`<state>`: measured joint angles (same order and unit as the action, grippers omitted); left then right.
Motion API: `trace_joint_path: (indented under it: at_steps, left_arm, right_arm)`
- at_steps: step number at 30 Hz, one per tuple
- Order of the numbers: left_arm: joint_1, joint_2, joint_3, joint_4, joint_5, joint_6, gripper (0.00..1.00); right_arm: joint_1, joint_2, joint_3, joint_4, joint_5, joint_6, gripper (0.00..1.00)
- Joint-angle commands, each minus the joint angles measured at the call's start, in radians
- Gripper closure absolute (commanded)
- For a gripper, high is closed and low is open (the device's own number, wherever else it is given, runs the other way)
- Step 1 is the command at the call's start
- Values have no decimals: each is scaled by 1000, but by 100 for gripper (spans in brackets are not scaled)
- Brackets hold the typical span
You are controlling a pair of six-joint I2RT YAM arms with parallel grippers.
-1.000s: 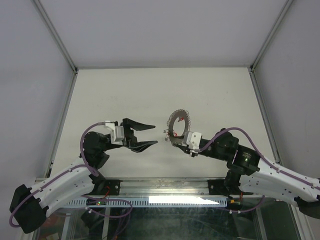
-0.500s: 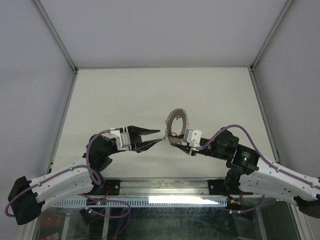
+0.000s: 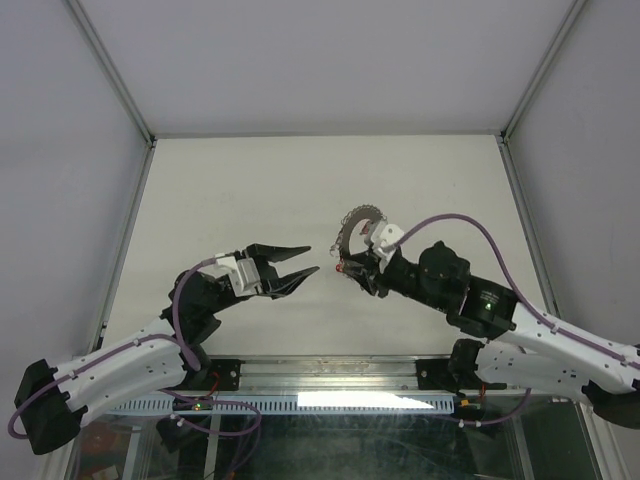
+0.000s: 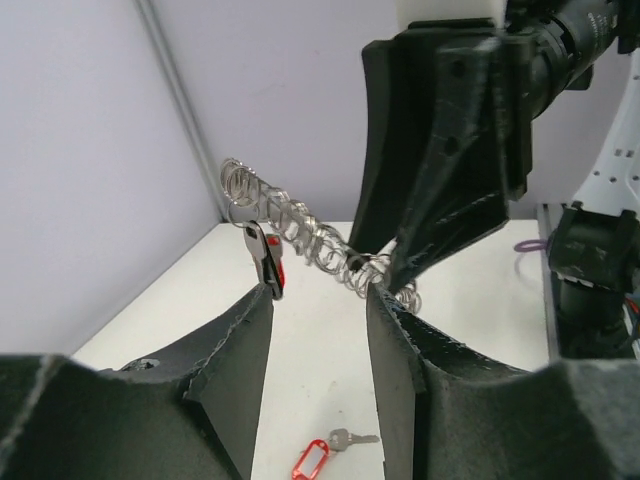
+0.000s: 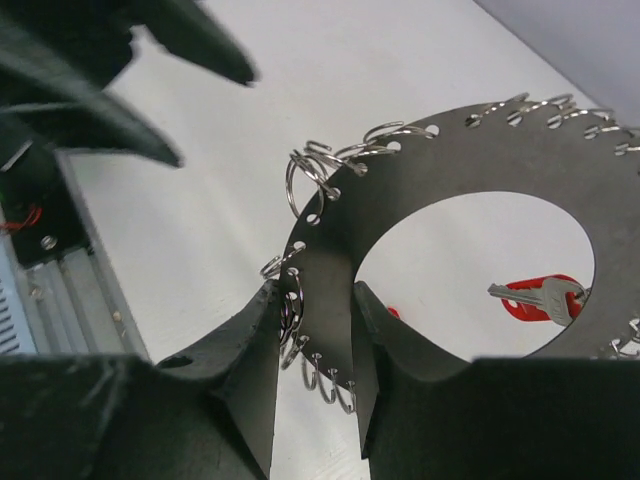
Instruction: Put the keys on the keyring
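Red plastic marks the tagged key you have yet to thread. It lies flat on the tabletop, below the gap between the two arms, and neither arm touches it. Your right fingers are pinched on the rim of the keyring, a flat dark plate with small split rings strung through holes along its edge. They hold it raised off the tabletop and tilted toward the left arm, so the split rings face the other hand instead of lying pressed against the surface. A hanging key with a red piece behind it dangles from the rings at the end farthest from the left arm. One key therefore seems to be on already, though the join is too small to make out. Your left fingers are spread and carry nothing, pointed at the keyring with a gap between. I judge the left side is kept free to fetch the tagged key. You would lower it to the tabletop and take the key by its tag so the key's hole stays exposed. Grip hard on the right, since a thin plate held by its rim can pivot when pushed.
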<state>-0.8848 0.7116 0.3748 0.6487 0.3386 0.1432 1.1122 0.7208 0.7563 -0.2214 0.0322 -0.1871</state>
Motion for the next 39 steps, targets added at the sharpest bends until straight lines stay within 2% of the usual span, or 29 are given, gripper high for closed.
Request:
trace_joint_path:
  at_steps: [1, 3, 6, 8, 9, 15, 22, 27, 30, 39]
  left_arm:
    - [-10, -58, 18, -39, -128, 21, 58]
    - [-9, -67, 18, -59, -159, 19, 57]
    - [-11, -60, 28, -78, -165, 14, 57]
    - [-9, -53, 41, -100, -155, 10, 57]
    - [-10, -51, 45, -109, -152, 9, 57]
    - [-9, -46, 38, -110, -151, 7, 57]
    - [-10, -27, 40, -104, -59, 14, 57]
    - [-9, -4, 41, -69, 16, 10, 60]
    - [-10, 17, 40, -33, 38, 8, 62]
    - [-10, 115, 78, 23, 106, 29, 73]
  right_arm:
    - [-43, 181, 216, -218, 359, 314, 100]
    - [-162, 268, 282, -347, 293, 410, 100]
    - [-349, 347, 319, -416, -5, 499, 100]
    - [-385, 377, 337, -423, -167, 508, 100]
    - [-381, 385, 349, -425, -197, 502, 100]
    - [-376, 343, 325, -397, -102, 428, 100]
    - [-375, 145, 128, -172, -224, 212, 100]
    - [-374, 30, 53, -72, -344, 80, 100]
    - [-374, -18, 14, -37, -441, 12, 100]
    - [-374, -55, 7, -68, -569, -64, 100]
